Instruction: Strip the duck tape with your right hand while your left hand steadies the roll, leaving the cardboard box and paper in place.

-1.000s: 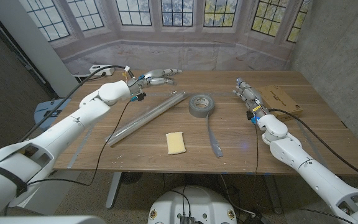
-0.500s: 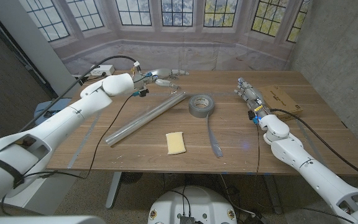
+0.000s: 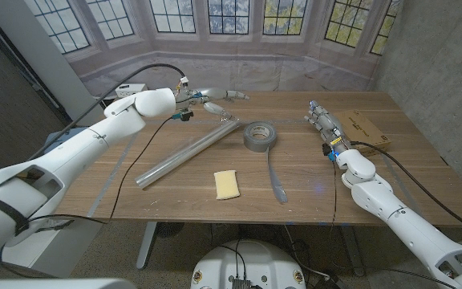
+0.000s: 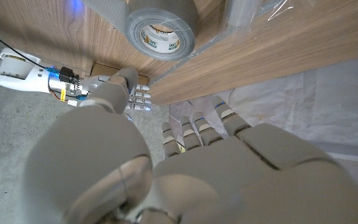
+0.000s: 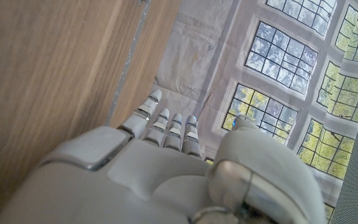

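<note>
Currently L hand (image 3: 215, 98) open, empty, above far table edge behind tape roll (image 3: 260, 136); R hand (image 3: 321, 118) open, empty, beside cardboard box (image 3: 365, 128).

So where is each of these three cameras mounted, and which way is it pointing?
Head view: on the robot's head, looking down at the wooden table; both arms show, with the left hand and right hand.
Left wrist view: on the left wrist, looking along the left hand toward the duct tape roll.
Right wrist view: on the right wrist, looking along the right hand toward the windows.
Shared: head and left wrist views both show the tape roll.
</note>
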You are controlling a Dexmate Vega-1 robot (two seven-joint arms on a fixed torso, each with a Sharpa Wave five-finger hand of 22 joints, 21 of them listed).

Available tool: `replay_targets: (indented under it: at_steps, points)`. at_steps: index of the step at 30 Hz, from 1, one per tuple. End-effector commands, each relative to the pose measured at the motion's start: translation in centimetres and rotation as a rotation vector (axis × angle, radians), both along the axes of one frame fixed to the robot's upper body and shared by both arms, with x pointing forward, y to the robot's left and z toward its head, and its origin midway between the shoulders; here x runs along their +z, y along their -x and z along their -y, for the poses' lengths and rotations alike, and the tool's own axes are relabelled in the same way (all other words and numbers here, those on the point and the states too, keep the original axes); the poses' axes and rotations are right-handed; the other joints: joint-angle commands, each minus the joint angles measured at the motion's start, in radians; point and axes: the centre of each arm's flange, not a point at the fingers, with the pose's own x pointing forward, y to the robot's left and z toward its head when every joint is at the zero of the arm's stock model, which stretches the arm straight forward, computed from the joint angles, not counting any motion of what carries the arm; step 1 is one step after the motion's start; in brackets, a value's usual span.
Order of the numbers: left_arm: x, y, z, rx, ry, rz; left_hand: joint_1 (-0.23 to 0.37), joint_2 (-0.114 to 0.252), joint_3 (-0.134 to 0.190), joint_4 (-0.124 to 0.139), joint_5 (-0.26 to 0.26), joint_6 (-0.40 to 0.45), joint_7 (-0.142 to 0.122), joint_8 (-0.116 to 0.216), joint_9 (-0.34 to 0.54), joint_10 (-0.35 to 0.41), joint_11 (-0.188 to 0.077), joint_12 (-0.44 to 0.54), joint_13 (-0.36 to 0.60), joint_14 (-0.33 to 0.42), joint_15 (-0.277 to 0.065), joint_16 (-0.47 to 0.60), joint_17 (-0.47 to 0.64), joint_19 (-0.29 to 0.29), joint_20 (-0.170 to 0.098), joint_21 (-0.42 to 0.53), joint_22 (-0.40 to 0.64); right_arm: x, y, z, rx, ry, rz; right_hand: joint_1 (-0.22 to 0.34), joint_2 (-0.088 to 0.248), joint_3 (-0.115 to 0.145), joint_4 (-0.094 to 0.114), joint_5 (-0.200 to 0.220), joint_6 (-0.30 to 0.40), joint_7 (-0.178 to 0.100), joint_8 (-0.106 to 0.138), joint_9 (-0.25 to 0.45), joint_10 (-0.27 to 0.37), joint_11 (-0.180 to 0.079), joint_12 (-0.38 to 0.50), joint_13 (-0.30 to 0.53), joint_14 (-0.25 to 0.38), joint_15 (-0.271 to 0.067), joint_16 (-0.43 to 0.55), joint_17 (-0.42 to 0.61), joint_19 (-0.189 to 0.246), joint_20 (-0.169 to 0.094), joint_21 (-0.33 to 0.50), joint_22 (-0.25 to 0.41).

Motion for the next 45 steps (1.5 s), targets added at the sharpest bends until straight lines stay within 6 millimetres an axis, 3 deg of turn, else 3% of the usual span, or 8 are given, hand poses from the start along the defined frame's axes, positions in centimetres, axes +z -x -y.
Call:
replay_targets:
  at_steps: [1,16,22,27,30,45]
  points:
    - [0.6,0.5,0.6,0.005,-0.186,0.087,0.114,0.087,-0.006,0.002,-0.008,-0.019,-0.005,-0.001,0.001,-0.002,-0.007,-0.003,0.001,0.005,-0.009,0.002,0.002,-0.004,-0.001,0.002,0.003,-0.2,0.5,0.1,-0.006,-0.009,0.013,-0.004,-0.017,-0.008,-0.003,-0.005,0.012,0.003,0.005,0.002,0.010,0.008,0.006,0.004,0.001,-0.019,0.010,0.002,0.008,0.005,0.010,0.003]
    - [1.5,0.4,0.3,0.008,-0.363,0.222,0.151,0.086,-0.024,0.007,-0.036,-0.031,-0.005,0.005,0.002,-0.006,-0.012,-0.005,0.000,0.000,-0.013,0.000,0.003,-0.008,0.007,0.002,0.004,-0.7,1.5,0.5,-0.036,-0.029,0.018,-0.034,-0.043,-0.030,0.003,-0.006,0.016,0.005,0.005,0.003,0.015,0.008,0.008,0.005,0.005,-0.019,0.012,0.002,0.012,0.009,0.011,0.002]
    - [2.0,0.3,0.6,-0.012,-0.411,0.266,0.203,0.092,-0.036,0.005,-0.060,-0.008,-0.004,0.018,0.003,0.025,-0.029,0.005,0.000,0.030,-0.024,0.006,0.003,-0.012,0.011,0.001,0.004,-0.6,1.5,0.4,-0.044,-0.028,0.022,-0.039,-0.048,-0.034,0.001,-0.003,0.027,-0.010,0.009,0.003,0.023,-0.017,0.010,0.005,0.013,-0.041,0.013,-0.001,0.015,0.012,0.011,0.003]
    - [2.4,0.0,1.1,-0.039,-0.433,0.278,0.255,0.103,-0.041,0.004,-0.073,0.020,-0.004,0.026,0.005,0.038,-0.039,0.008,0.000,0.046,-0.034,0.006,0.002,-0.025,0.021,-0.001,0.005,-0.6,1.5,0.3,-0.047,-0.031,0.021,-0.038,-0.048,-0.033,-0.001,-0.001,0.028,-0.013,0.009,0.003,0.023,-0.020,0.009,0.004,0.013,-0.044,0.013,-0.003,0.017,0.013,0.011,0.003]
    - [2.7,0.0,1.4,-0.054,-0.457,0.297,0.295,0.109,-0.045,0.002,-0.078,0.036,-0.005,0.028,0.005,0.054,-0.057,0.011,0.000,0.066,-0.046,0.007,0.002,-0.025,0.018,0.001,0.006,-0.7,1.5,0.2,-0.049,-0.034,0.021,-0.037,-0.048,-0.033,-0.002,-0.001,0.029,-0.013,0.009,0.003,0.022,-0.020,0.009,0.004,0.013,-0.045,0.012,-0.003,0.016,0.013,0.011,0.003]
    - [3.4,-0.7,2.4,-0.075,-0.563,0.301,0.396,0.124,-0.052,0.000,-0.081,0.060,-0.005,0.026,0.006,0.080,-0.059,0.014,-0.001,0.092,-0.057,0.002,0.002,-0.039,0.015,0.003,0.009,-0.3,1.7,0.6,-0.058,-0.020,0.015,-0.033,-0.048,-0.032,-0.008,0.002,0.029,-0.014,0.008,0.003,0.022,-0.023,0.008,0.004,0.014,-0.047,0.010,-0.007,0.017,0.013,0.011,0.003]
